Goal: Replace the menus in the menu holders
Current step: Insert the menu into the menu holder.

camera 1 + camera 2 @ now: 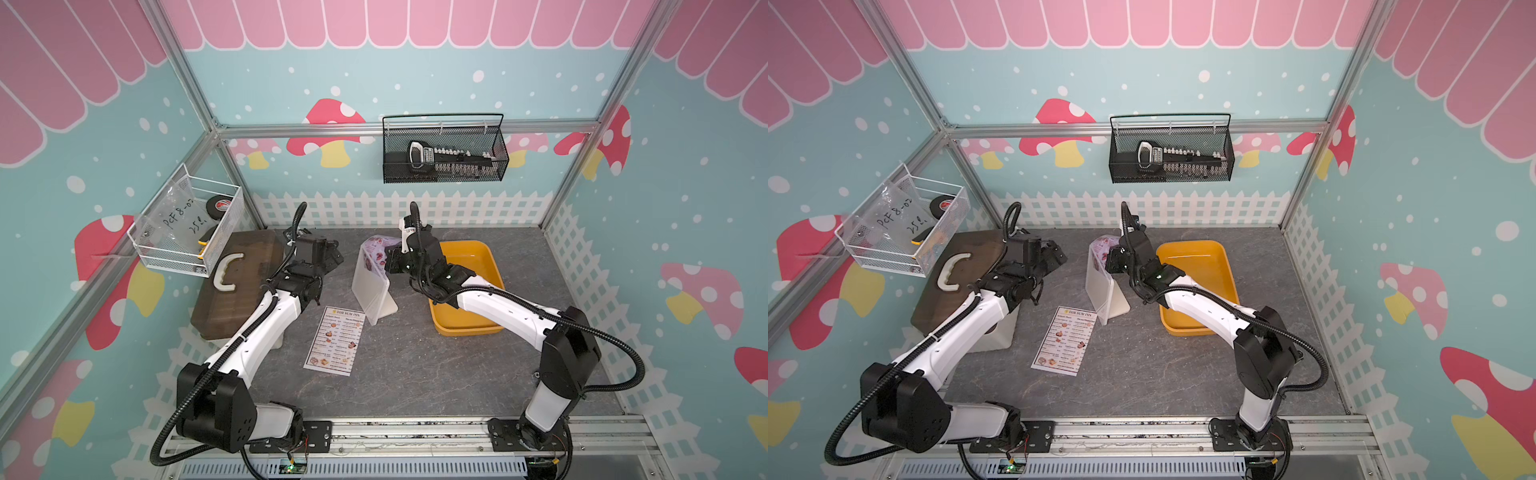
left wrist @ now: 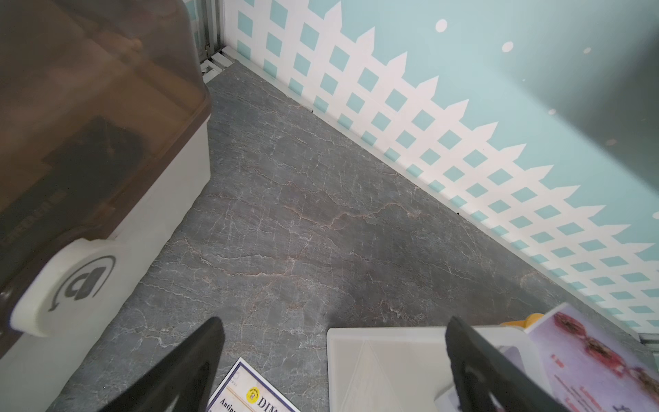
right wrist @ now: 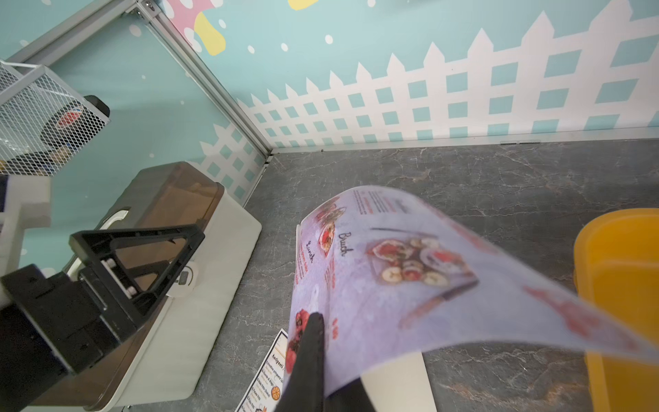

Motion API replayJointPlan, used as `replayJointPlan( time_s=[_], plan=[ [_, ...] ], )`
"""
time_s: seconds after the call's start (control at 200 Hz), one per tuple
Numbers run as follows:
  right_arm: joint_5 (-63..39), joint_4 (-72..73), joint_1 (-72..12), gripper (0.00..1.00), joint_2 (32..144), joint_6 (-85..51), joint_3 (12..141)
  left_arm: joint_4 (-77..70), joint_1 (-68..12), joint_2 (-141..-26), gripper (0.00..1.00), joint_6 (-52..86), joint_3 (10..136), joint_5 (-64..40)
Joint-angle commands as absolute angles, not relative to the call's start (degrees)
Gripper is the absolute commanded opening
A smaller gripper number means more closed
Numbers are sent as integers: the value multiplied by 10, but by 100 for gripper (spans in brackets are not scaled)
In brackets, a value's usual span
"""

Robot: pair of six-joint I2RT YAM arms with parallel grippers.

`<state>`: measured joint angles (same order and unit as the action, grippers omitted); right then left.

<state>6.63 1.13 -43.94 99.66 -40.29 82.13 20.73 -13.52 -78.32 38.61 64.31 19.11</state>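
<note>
Grey stone-patterned counter (image 1: 415,374) makes the floor of a booth with blue walls and a printed white fence. Near the middle stands the white menu holder (image 1: 368,289), upright on its flat foot. The right claw (image 1: 390,266) is closed tight on the upper part of the curved menu (image 3: 392,267), a sheet with reddish food photos. This sheet bends over toward the yellow tray (image 1: 478,257), and its lower part sits inside the frame of the holder. In the right wrist view one black finger (image 3: 313,342) presses on the printed face of the sheet.

The DIM SUM INN menu (image 1: 334,340) lies flat on the counter just in front of the holder. Its top corner is at the foot of the holder, touching or almost touching; I cannot tell which. The left claw (image 1: 334,259) has its jaws spread wide and holds nothing. It hangs above the counter, between the holder and the brown-lidded box (image 1: 241,282). The yellow tray stands beside the holder, partly under the right arm.
</note>
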Motion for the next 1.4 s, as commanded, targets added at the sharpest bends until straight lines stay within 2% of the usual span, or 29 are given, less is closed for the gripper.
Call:
replayJointPlan(
  time_s=[0.0,0.265,0.831,1.396],
  plan=[
    [70,39,-444,0,974,-394,806,203,-131,-788,97,393,664,202],
    [94,71,-444,0,976,-349,817,202,-131,-788,97,395,664,200],
    [83,197,-451,0,962,-329,728,198,-131,-788,97,392,667,205],
    [103,244,-461,1,935,-302,678,195,-131,-787,97,395,668,204]
  ],
)
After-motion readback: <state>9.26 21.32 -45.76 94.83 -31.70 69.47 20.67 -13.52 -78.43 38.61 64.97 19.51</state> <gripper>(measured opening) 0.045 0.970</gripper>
